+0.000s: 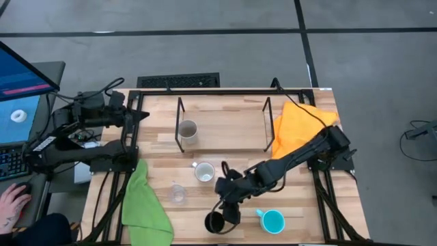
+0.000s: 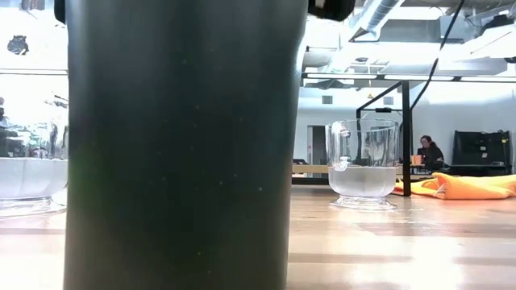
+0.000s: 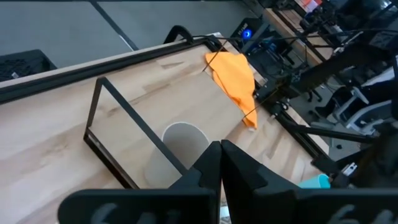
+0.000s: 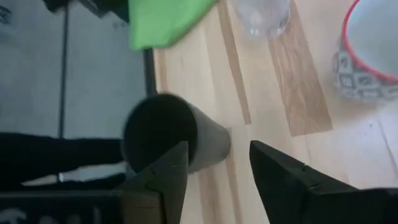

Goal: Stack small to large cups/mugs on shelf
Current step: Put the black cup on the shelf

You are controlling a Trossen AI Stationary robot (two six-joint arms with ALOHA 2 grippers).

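Note:
The shelf (image 1: 222, 123) stands at the table's far middle, and the grey-beige mug (image 1: 188, 130) stands on the left part of its board. On the table in front of it stand a white mug (image 1: 204, 171), a clear glass cup (image 1: 177, 195), the black mug (image 1: 215, 223) near the front edge and the light blue mug (image 1: 272, 221). My right gripper (image 4: 217, 165) hangs open just over the black mug (image 4: 161, 132), slanting down. My left gripper (image 3: 221, 163) is shut and empty, drawn back at the table's far left, level with the shelf.
A green cloth (image 1: 145, 205) lies at the front left and an orange cloth (image 1: 300, 126) at the far right beside the shelf. In the low view the black mug (image 2: 177, 145) fills the near field, and a glass cup (image 2: 363, 171) stands beyond it. A person's hand (image 1: 12, 201) shows left of the table.

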